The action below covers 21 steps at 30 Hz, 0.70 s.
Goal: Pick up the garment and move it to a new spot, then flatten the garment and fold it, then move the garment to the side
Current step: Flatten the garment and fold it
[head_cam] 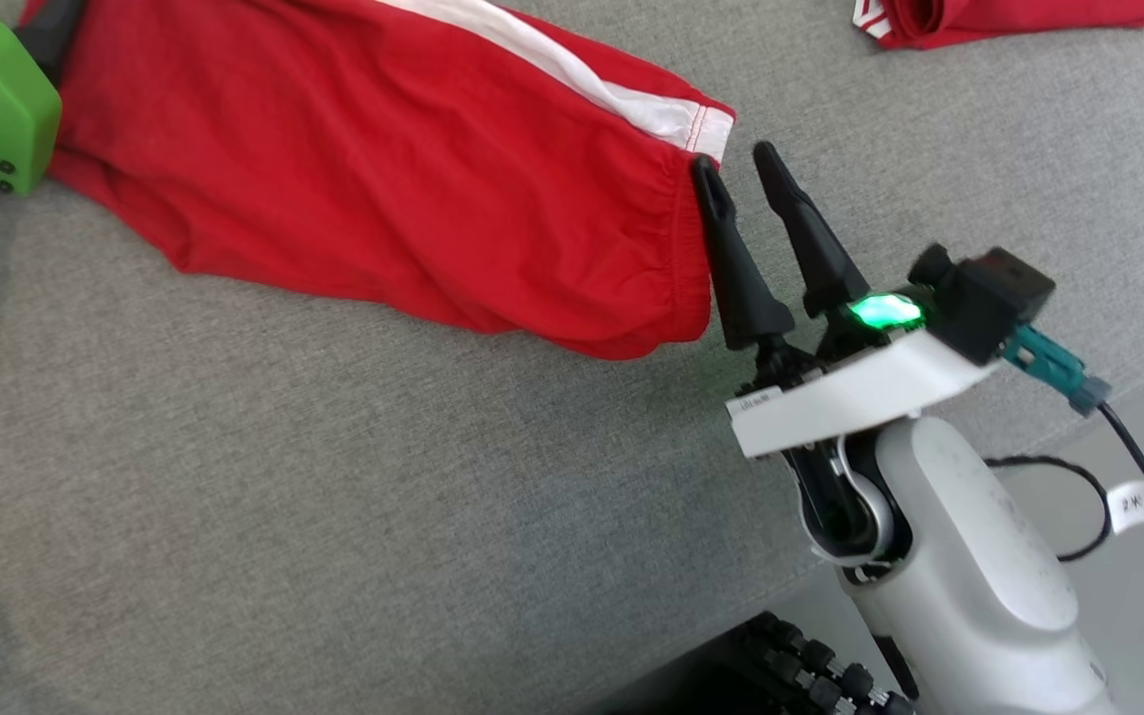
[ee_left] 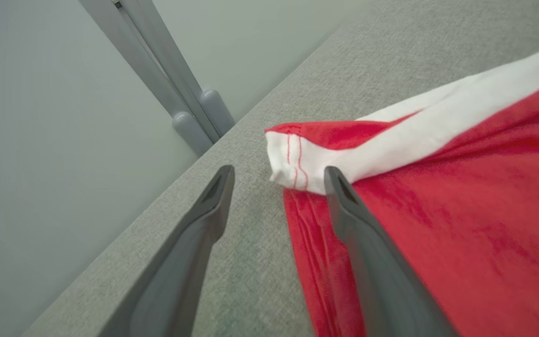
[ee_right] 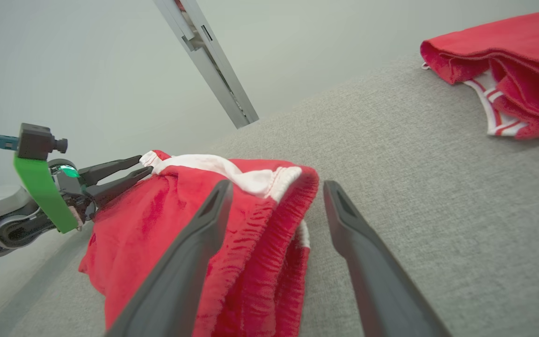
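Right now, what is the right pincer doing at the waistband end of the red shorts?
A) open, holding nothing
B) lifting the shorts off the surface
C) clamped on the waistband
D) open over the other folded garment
A: the right pincer has its fingers spread at the waistband of the red shorts, which lie on the grey surface.

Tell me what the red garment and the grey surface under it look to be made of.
Red garment: soft matte knit cloth, likely cotton or a synthetic blend; it wrinkles loosely, has a gathered elastic hem and stitched white stripe. Grey surface: woven upholstery-like fabric, matte, with a fine heathered weave.
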Motion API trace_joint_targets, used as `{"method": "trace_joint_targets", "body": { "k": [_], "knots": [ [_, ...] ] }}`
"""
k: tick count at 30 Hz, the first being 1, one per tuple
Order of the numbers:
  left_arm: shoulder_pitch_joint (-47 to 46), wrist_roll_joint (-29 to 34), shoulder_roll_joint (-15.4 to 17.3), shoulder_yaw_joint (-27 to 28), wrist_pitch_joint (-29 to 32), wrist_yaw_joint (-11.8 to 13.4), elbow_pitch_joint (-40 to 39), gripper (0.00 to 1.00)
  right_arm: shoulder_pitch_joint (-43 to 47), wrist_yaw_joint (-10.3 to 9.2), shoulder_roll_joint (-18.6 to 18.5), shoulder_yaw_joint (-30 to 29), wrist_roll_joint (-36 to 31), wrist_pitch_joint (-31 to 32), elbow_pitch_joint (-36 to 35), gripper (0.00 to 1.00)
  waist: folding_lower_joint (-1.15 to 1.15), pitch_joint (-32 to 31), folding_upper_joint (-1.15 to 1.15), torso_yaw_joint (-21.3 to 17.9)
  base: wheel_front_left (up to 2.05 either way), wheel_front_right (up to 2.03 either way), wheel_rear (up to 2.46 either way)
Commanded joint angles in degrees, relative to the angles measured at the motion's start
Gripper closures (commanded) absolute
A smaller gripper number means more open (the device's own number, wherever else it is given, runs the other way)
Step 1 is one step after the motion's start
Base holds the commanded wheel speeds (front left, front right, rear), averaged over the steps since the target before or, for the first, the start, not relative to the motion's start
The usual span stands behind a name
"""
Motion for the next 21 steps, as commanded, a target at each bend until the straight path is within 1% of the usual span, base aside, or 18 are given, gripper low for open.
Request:
{"method": "trace_joint_targets", "body": {
  "k": [1, 2, 8, 13, 17, 21],
  "knots": [
    [1.23, -0.61, -0.22, -0.12, -1.1, 0.13, 0.46, 0.0, 1.78, -0.02, -0.14, -1.02, -1.25, -0.16, -0.75, 0.0, 0.0, -2.07, 0.0, 1.33, 0.0, 0.0, 0.0],
    [1.76, -1.15, -0.43, -0.2, -1.72, 0.13, 0.63, 0.0, 2.75, -0.02, -0.12, -1.8, -2.75, -0.16, -1.49, 0.0, 0.0, -2.76, 0.0, 1.65, 0.0, 0.0, 0.0],
    [4.81, -4.72, 0.29, -0.39, -3.58, 0.14, 0.96, 0.0, 8.65, -0.02, -0.12, -4.86, -5.74, -0.15, -5.87, 0.0, 0.0, -5.86, 0.0, 2.08, 0.0, 0.0, 0.0],
    [6.61, -6.33, 1.11, -0.48, -2.98, 0.13, -0.1, 0.0, 12.53, -0.02, -0.1, -6.74, -12.39, -0.15, -10.96, 0.0, 0.0, -7.61, 0.0, 1.77, 0.0, 0.0, 0.0],
    [7.77, -8.35, 1.87, -0.51, -1.37, 0.13, -2.03, 0.0, 15.91, -0.02, -0.1, -6.9, -15.43, -0.15, -14.63, 0.0, 0.0, -8.4, 0.0, 1.48, 0.0, 0.0, 0.0],
    [9.92, -10.73, 2.77, -0.56, 3.09, 0.14, -4.42, 0.0, 18.06, -0.02, -0.09, -6.41, -16.76, -0.15, -16.13, 0.0, 0.0, -8.69, 0.0, 1.26, 0.0, 0.0, 0.0]
  ]
}}
